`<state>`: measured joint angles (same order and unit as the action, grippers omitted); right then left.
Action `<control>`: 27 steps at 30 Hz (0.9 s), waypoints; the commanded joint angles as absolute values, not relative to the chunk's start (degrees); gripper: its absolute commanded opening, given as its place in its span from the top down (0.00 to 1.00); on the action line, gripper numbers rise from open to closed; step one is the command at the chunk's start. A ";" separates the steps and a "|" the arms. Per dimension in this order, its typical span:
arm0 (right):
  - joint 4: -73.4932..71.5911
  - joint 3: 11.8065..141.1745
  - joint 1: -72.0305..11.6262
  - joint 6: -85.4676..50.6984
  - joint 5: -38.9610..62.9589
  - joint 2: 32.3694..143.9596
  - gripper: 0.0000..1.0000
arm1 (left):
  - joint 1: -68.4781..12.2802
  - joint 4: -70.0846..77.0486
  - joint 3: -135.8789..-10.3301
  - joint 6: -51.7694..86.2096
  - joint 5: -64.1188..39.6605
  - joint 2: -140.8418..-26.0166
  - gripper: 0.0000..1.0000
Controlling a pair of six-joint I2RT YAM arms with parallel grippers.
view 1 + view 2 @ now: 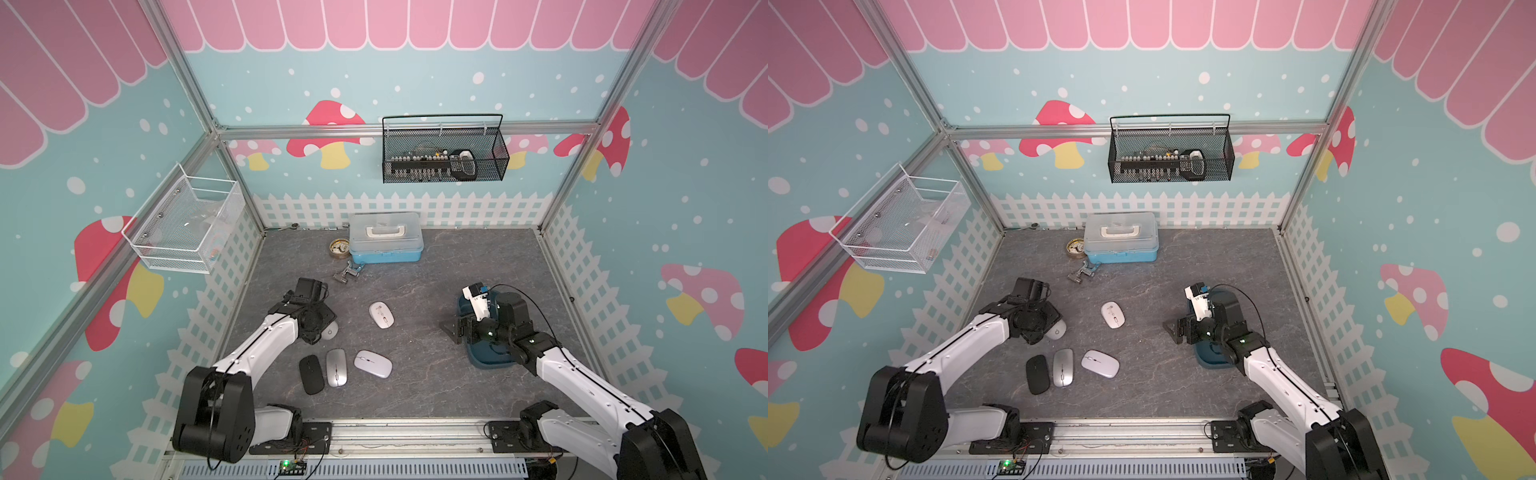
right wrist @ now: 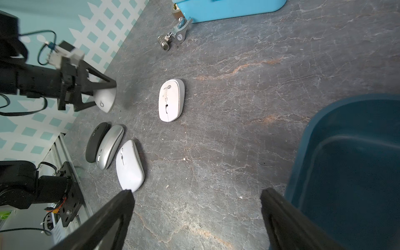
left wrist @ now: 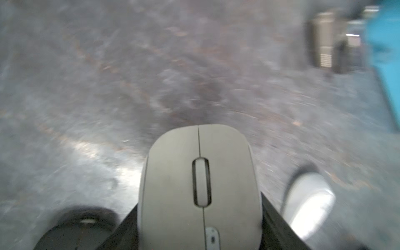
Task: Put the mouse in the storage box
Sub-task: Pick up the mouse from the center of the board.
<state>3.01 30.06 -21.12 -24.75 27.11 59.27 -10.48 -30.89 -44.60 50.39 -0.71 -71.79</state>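
My left gripper [image 3: 200, 220] is clamped on the mouse [image 3: 200, 173], a pale grey, smooth matte oval shell with a centre seam and a slotted scroll wheel. It sits tilted at the left of the grey marbled table [image 2: 238, 108]; I cannot tell whether it touches the top. My right gripper [image 2: 197, 191] has its jaws wide apart just beside the storage box [image 2: 307, 134], a dark teal plastic tray with rounded corners and low glossy walls, well apart from the mouse. A black mouse [image 2: 96, 141], a silver mouse [image 2: 109, 147] and a flat white mouse [image 2: 129, 165] lie side by side on the table
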 commanded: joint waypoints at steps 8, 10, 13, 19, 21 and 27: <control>3.78 37.68 -21.56 -32.42 38.60 57.90 0.03 | -37.05 -11.53 -54.59 13.38 -4.17 -65.70 0.54; 5.74 40.82 -21.60 -31.72 40.77 57.71 0.03 | -40.12 -9.11 -54.48 6.44 -6.96 -66.26 0.51; 8.61 44.63 -21.62 -31.00 43.14 57.37 0.03 | -42.71 -5.50 -53.04 -1.30 -9.19 -65.86 0.51; 6.65 46.05 -21.62 -33.64 48.72 54.45 0.03 | -46.54 -2.48 -49.42 -16.90 -10.89 -64.62 0.51; 5.12 45.87 -21.62 -34.69 50.56 53.75 0.03 | -48.33 -2.05 -48.12 -20.96 -9.36 -64.42 0.51; 3.87 46.92 -22.79 -37.01 54.49 54.98 0.04 | -50.74 -0.16 -45.84 -30.93 -8.04 -64.10 0.52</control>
<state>5.23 45.52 -21.82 -35.24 51.07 54.48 -50.02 -3.88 -46.33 -22.70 -8.75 -65.34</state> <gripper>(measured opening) 0.966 0.639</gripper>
